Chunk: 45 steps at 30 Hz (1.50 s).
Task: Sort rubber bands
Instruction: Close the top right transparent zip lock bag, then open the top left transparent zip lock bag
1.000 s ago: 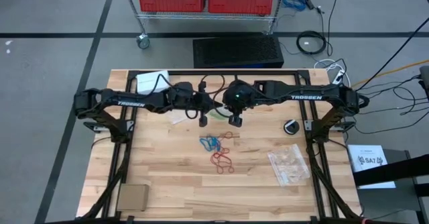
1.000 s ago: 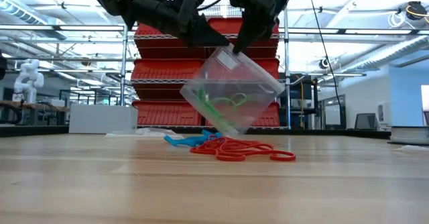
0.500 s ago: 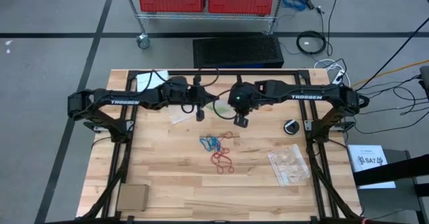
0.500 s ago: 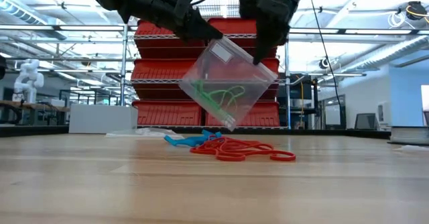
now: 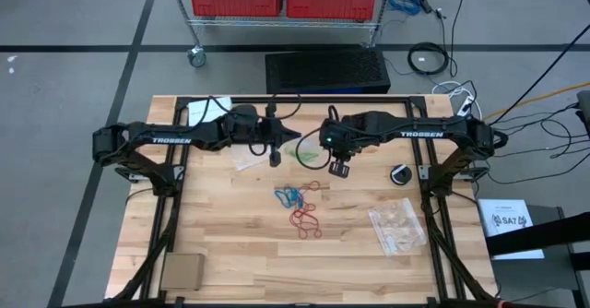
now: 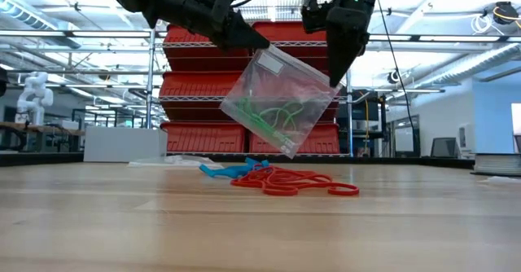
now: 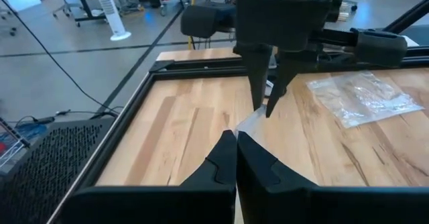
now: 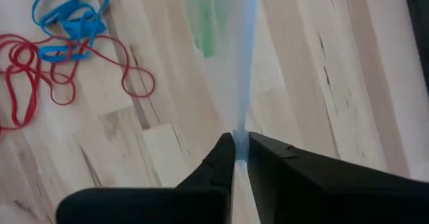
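Observation:
A clear plastic bag (image 6: 281, 101) hangs above the table between both grippers, with green rubber bands (image 6: 273, 119) inside it. In the high view the bag (image 5: 305, 151) spans from my left gripper (image 5: 275, 157) to my right gripper (image 5: 339, 169); both are shut on its top edge. Red rubber bands (image 5: 306, 219) and blue rubber bands (image 5: 289, 196) lie loose on the table below, toward the near side. The right wrist view shows the blue bands (image 8: 67, 16) and red bands (image 8: 40, 76) under the bag. My left gripper pinches the bag's top corner (image 7: 245, 125) between its two shut fingers, coming slanting down from the table's left. The bag hangs clear of the table below it. My right gripper pinches the bag's opposite top corner (image 8: 241, 125) between its shut fingers (image 6: 335, 68), pointing down from above. The top edge runs tilted and stretched between the two grippers.
A second clear bag (image 5: 396, 227) lies flat on the table's right near part. A small black round thing (image 5: 400, 174) sits by the right edge, a cardboard piece (image 5: 182, 271) at the near left corner, white paper (image 5: 205, 112) at the far left.
My right gripper has moved toward the table's right and sunk slightly, still shut on the bag. The bag's mouth, spread open a second ago, has been drawn flat and taut between the grippers. My left gripper shifted a little toward the far left.

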Motion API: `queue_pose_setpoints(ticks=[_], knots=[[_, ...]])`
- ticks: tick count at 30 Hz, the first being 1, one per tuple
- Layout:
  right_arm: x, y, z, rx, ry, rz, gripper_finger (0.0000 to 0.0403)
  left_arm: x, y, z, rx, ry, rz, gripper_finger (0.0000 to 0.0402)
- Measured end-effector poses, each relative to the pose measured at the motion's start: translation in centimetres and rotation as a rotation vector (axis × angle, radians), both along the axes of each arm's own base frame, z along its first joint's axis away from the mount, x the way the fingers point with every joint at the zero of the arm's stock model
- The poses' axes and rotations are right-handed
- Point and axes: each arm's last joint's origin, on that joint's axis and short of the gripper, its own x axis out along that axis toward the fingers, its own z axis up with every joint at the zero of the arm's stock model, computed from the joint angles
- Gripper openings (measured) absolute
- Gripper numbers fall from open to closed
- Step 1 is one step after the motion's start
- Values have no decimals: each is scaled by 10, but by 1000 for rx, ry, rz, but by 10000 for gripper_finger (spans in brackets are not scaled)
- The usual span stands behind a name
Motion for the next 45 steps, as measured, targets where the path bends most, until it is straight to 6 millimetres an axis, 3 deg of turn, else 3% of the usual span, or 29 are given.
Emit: queue_pose_setpoints(ticks=[8,14,18,25,31,35,39,42,45], knots=[[-2,-2,-1,-47,30,-20,11,-1,1,-18,-3,42,44,0],[-4,-16,-1,-79,30,-73,19,9,14,-47,-28,66,101,0],[-7,-34,0,-142,34,-101,59,15,30,-70,-26,98,179,0],[-17,-70,1,-190,36,-204,169,18,54,-104,-44,173,316,6],[-20,-78,1,-149,12,-240,210,15,56,-107,-73,193,332,58],[-8,-70,-10,-33,-113,-198,190,13,55,-91,-37,151,324,101],[3,-50,-41,21,-223,-153,127,3,53,-74,-35,146,330,134],[1,-35,-74,50,-261,-191,61,-8,50,-60,0,189,318,138],[-2,-23,-100,62,-335,-243,11,-19,43,-48,13,225,305,113]])
